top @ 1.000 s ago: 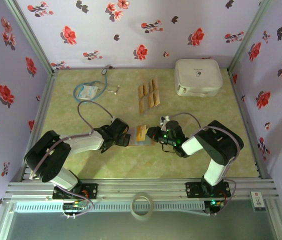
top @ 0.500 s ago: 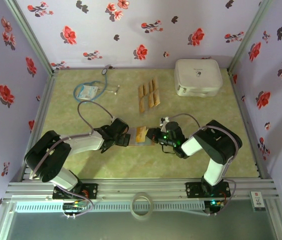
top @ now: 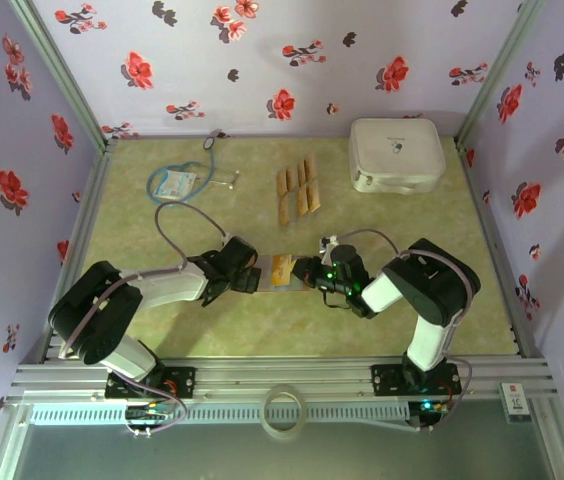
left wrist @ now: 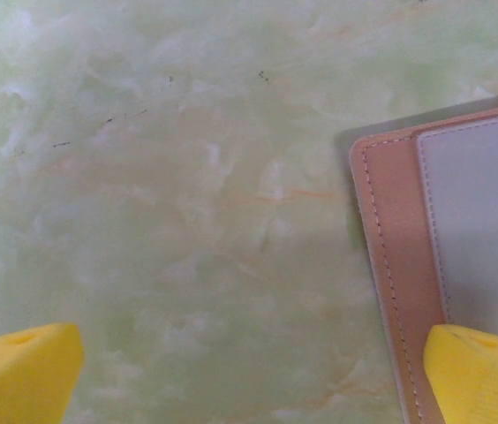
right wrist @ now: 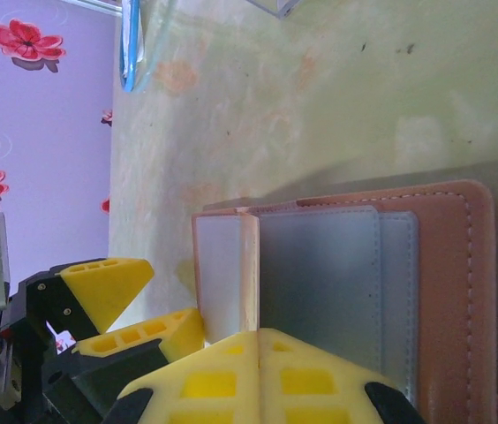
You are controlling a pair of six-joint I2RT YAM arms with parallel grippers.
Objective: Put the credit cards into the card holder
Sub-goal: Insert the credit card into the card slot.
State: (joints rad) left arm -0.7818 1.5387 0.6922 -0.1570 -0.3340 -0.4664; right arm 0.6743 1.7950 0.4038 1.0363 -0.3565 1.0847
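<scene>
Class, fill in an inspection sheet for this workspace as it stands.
Surface: green marbled table, no spills seen.
Job's things: card holder open between the grippers; credit cards grouped behind it.
Clutter: stethoscope, white case, tape roll on the front rail.
Grippers: left gripper open, one finger over the holder's edge; right gripper shut, apparently on one card.
Cables: grey cable loops over the table.
Surroundings: floral walls.
</scene>
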